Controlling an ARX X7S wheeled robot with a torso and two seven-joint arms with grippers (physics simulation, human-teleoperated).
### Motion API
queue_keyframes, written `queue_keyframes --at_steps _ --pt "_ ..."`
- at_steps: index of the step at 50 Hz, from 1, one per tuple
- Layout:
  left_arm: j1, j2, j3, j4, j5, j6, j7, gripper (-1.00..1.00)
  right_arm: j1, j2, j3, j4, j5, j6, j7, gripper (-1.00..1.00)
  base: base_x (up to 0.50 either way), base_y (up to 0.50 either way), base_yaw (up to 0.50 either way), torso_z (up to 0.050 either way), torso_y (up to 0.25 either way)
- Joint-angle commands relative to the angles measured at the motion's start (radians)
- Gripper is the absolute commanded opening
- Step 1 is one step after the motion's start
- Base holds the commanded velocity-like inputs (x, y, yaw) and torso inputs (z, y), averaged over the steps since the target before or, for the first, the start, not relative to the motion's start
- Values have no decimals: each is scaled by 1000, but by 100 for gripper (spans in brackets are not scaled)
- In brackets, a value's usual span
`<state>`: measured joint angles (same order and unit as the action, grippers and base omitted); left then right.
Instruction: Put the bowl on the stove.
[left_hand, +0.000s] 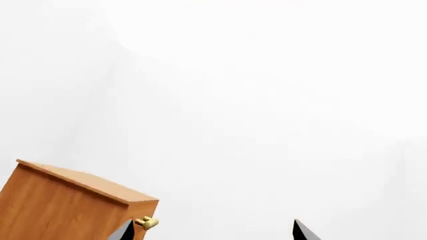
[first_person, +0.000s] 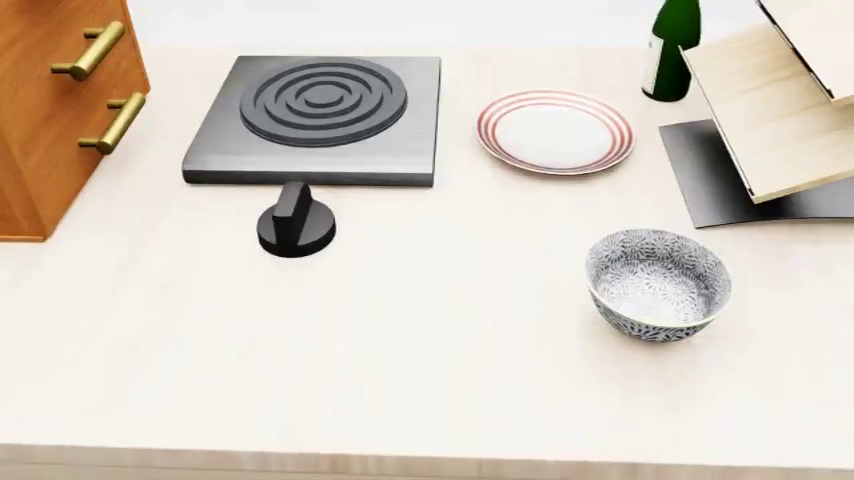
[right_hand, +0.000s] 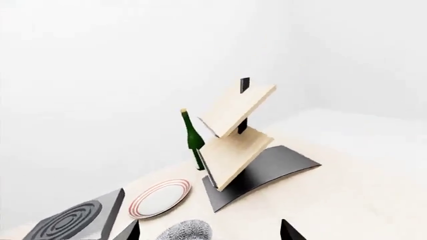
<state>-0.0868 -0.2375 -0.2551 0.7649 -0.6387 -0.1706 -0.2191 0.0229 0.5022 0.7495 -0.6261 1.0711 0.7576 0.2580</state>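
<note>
Bowl (first_person: 659, 285) sits upright on the pale bench (first_person: 441, 350), near side, right of centre, nothing touching it. Stove (first_person: 318, 118) lies well apart from it, far left, burner rings bare. Black knob (first_person: 296, 226) just in front of the stove. Red-ringed plate (first_person: 555, 131) right of the stove; green bottle (first_person: 670, 48) and tilted wooden rack (first_person: 774, 110) beyond. Wooden cabinet (first_person: 54, 110) at far left.

Your arms don't show from the head. Right fingers (right_hand: 288, 232): only tips in the wrist view, spread wide, bowl rim between them but below, not held. Left fingers (left_hand: 303, 231): tips apart, holding nothing, beside the cabinet corner.
</note>
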Motion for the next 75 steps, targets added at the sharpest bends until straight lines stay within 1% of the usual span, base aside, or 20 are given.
queue_keyframes --at_steps 1,2,5,6,9,18,25,53,72,75 --pt "14 -293 -125 282 -296 189 -160 100 -218 204 708 -79 453 197 -38 100 0 0 0 0 0" --pt "36 -361 -96 282 -295 266 -207 100 -248 198 778 -78 463 203 -65 100 0 0 0 0 0" --pt "90 -481 -36 282 -257 422 -278 100 -277 171 854 -74 460 205 -124 100 0 0 0 0 0" --pt "110 -509 -24 281 -270 484 -285 100 -281 156 879 -66 465 200 -139 100 0 0 0 0 0" --pt "128 -535 -17 275 -244 514 -307 100 -287 141 893 -63 464 201 -151 100 0 0 0 0 0" --pt "134 -548 -1 266 -221 538 -323 100 -278 118 871 -72 418 197 -168 100 0 22 0 0 0" --pt "125 -556 16 260 -217 541 -336 100 -267 112 831 -93 399 199 -178 100 0 500 0 0 0" --pt "121 -580 52 250 -185 556 -371 100 -251 105 791 -105 375 191 -195 100 0 492 0 0 0" --pt "122 -588 73 245 -167 564 -381 100 -259 92 758 -141 309 186 -259 100 0 2 0 0 0" --pt "119 -588 78 243 -163 564 -382 100 -256 91 756 -143 306 183 -262 100 0 454 0 0 0"
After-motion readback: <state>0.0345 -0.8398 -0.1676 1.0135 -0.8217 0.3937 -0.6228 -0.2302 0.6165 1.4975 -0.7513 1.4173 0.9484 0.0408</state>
